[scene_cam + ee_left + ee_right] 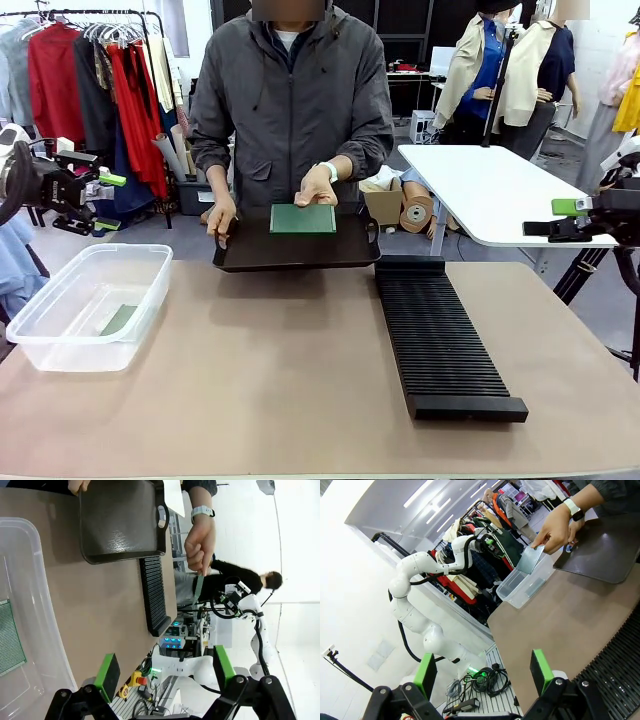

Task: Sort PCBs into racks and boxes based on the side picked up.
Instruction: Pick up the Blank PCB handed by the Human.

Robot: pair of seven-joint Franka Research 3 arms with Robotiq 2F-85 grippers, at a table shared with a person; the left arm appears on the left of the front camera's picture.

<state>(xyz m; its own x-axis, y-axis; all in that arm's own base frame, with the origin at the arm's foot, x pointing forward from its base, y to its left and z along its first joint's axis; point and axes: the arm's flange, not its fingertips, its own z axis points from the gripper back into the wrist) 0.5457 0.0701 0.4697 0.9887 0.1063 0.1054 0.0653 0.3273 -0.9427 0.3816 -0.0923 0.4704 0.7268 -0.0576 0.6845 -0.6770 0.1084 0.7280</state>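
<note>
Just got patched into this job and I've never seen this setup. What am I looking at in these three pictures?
The wide picture looks across a tan table from between two white robot arms toward a person. Each arm ends in a black two-finger gripper with green pads: the left gripper at the picture's left edge, the right gripper at its right. Both are open and empty. The other two pictures come from cameras on the arms' wrists, looking out between those fingers, so they appear rotated. On the table: a clear plastic tub with one green circuit board lying in it, a long black slotted rack, and a flat black tray. The person's hand holds another thin green circuit board over the tray; the other hand rests on the tray's edge.
</note>
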